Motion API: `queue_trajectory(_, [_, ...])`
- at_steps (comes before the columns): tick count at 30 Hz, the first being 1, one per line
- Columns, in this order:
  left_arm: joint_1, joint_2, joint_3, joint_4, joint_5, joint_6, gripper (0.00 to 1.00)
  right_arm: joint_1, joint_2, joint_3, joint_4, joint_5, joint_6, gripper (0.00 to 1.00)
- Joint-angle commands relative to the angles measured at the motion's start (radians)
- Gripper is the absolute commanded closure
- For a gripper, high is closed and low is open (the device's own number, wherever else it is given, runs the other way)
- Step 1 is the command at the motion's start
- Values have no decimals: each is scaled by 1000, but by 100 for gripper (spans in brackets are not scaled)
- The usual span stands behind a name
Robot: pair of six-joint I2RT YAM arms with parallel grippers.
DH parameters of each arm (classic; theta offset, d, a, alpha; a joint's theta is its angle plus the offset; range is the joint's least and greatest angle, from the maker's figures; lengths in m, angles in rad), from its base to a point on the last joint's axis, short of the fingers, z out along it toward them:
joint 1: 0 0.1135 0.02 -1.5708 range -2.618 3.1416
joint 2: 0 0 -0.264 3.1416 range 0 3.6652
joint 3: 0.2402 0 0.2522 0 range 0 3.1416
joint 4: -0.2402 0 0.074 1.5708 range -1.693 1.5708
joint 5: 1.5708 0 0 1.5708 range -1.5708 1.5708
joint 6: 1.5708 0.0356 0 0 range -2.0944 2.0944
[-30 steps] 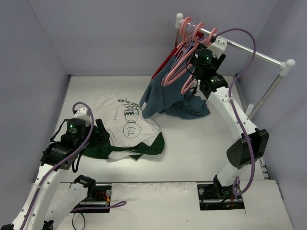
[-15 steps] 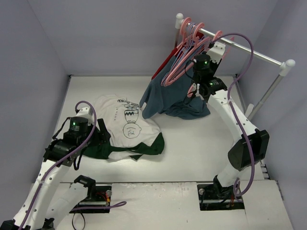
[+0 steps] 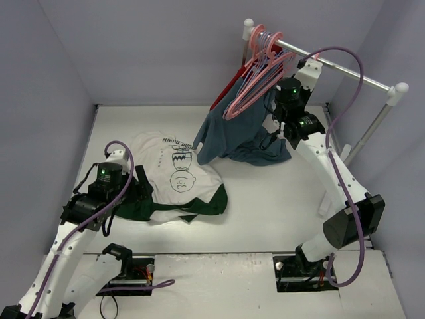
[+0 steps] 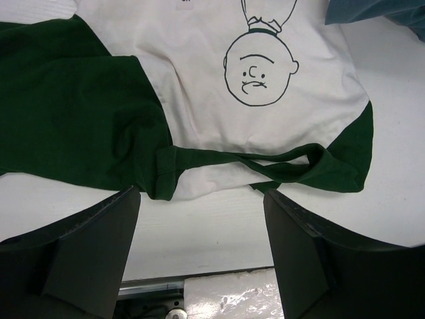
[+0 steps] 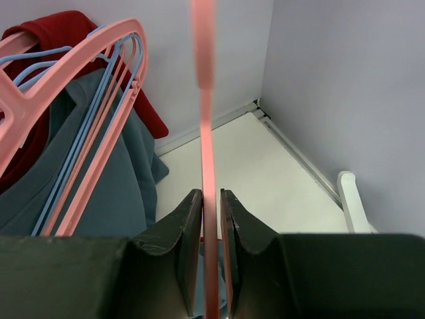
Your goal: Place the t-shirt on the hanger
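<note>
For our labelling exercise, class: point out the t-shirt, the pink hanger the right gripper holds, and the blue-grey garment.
t-shirt [image 4: 192, 93]: left wrist view, cream chest left of the printed face.
hanger [image 5: 208, 153]: right wrist view, middle of its thin pink bar.
blue-grey garment [image 3: 227, 135]: top external view, its hanging front panel.

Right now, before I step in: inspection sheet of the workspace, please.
Surface: white table, no spills seen.
Job's things: t-shirt lying flat, print up, near the left arm; pink hanger in the right gripper.
Clutter: blue-grey garment and red garment hanging at the rail, spare hangers on it.
Grippers: left gripper open above the t-shirt's near edge, holding nothing; right gripper shut on the hanger.
Cables: purple cables loop off both arms; the right one arcs by the rail.
Surroundings: plain walls, nothing else seen.
</note>
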Motion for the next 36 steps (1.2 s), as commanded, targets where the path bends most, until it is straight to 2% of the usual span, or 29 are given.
queue_trajectory(1, [-5, 12, 13, 22, 6, 11, 29, 1, -52, -13, 38, 52, -11, 82])
queue_trajectory(4, [-5, 16, 17, 22, 6, 13, 29, -1, -58, -21, 34, 74, -20, 66])
queue_trajectory(6, [-5, 21, 20, 23, 3, 16, 29, 0, -53, -21, 31, 87, -33, 61])
queue_trajectory(13, [-5, 34, 25, 26, 2, 27, 29, 1, -50, -20, 22, 121, -45, 60])
queue_trajectory(17, [-5, 40, 26, 32, 1, 31, 29, 1, -52, -24, -10, 142, -65, 66])
queue_trajectory(19, [-5, 43, 29, 35, 3, 30, 29, 1, -63, -28, -14, 146, -68, 72])
queue_trajectory(28, [-5, 56, 25, 57, 6, 33, 29, -1, -103, -66, -23, 172, -120, 75])
queue_trajectory(32, [-5, 66, 22, 64, 9, 35, 29, -4, -101, -63, -21, 177, -151, 84])
queue_trajectory(36, [-5, 71, 26, 64, 8, 40, 29, -6, -94, -40, -21, 178, -185, 100])
